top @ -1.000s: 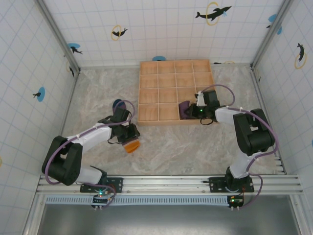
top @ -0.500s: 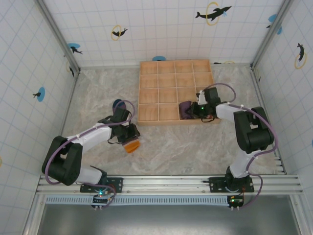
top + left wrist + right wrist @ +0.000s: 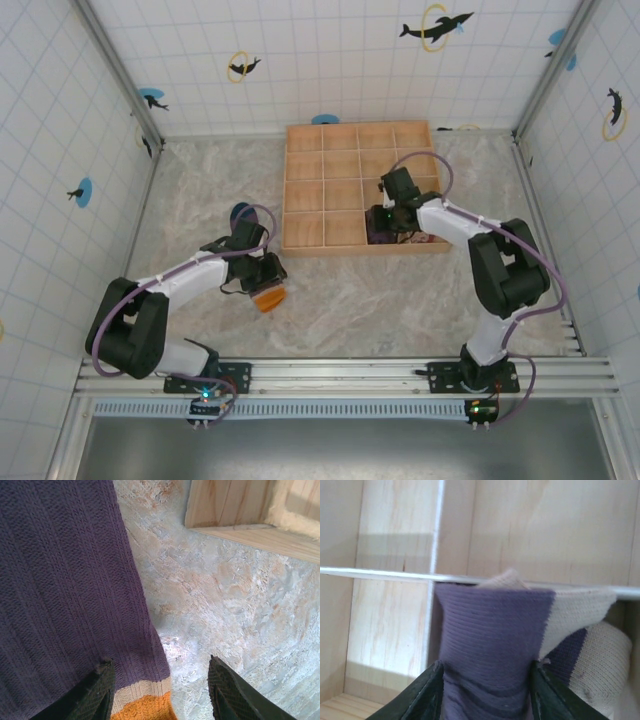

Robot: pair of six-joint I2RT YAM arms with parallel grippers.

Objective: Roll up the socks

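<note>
The right gripper hangs over the pale wooden divided tray. Its two dark fingers flank a rolled purple knit sock with tan toe and stripes. The roll fills the gap and meets both fingers, but they are opening to release it. It sits in the tray's near row, third compartment from the left in the overhead view. It is directly between the jaws, with its purple face toward the camera and the tan part bulging toward the right finger. From here, a straight lift looks like it would clear the divider.

The left gripper stands with its jaws apart, clamping nothing. One finger is over a flat purple ribbed sock with a cream-and-orange cuff, and the other is over the bare marbled table. This sock lies off-centre toward the first finger. Its cuff is nearest the fingertips and its long axis runs straight away from them. The left arm is much the nearer to it, so rolling would likely start at that cuff.
</note>
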